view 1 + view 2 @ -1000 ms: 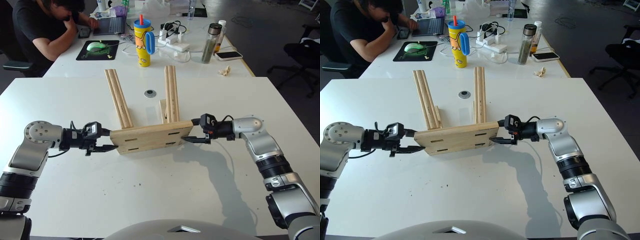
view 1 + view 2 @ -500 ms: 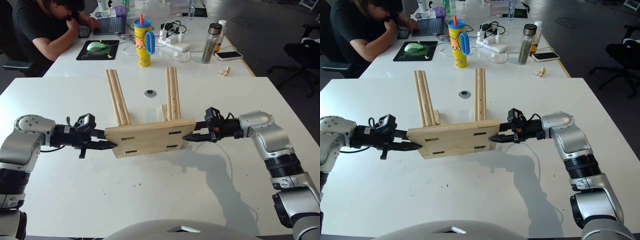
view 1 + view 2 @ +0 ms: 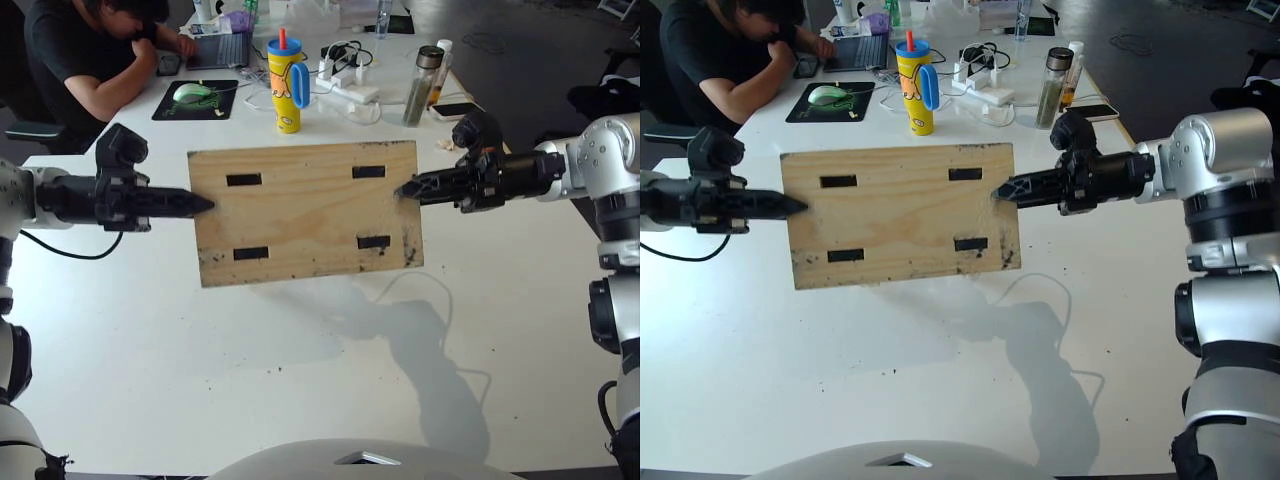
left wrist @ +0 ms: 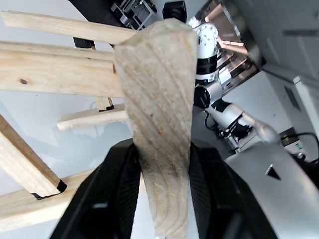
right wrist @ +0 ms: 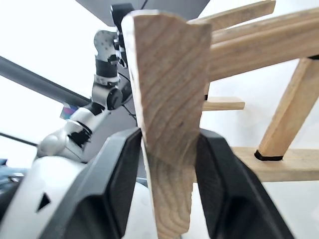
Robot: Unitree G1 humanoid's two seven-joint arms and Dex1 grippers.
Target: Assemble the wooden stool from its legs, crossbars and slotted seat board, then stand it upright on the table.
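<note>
Stool (image 3: 305, 212) is in the air above the white table (image 3: 300, 400), carried between both arms, shadow on the tabletop below it. Not standing on the table yet.

Seat board (image 3: 900, 215) faces the head camera nearly flat-on and is turned slightly, its left edge a bit lower than its right. Legs (image 4: 60, 74) run off the far face of the board. A short crossbar (image 4: 92, 117) is visible between them from the left wrist.

Left gripper (image 3: 203, 203) is clamped on the board's left edge, fingers (image 4: 114, 194) narrow, one on each face. Right gripper (image 3: 403, 188) is the same on the right edge, fingers (image 5: 119, 174) pinching the board's thickness.

Four dark slots (image 3: 243, 180) show in the board, two upper and two lower.

On the far desk behind are a yellow cup (image 3: 286, 85) and a bottle (image 3: 423, 85).
</note>
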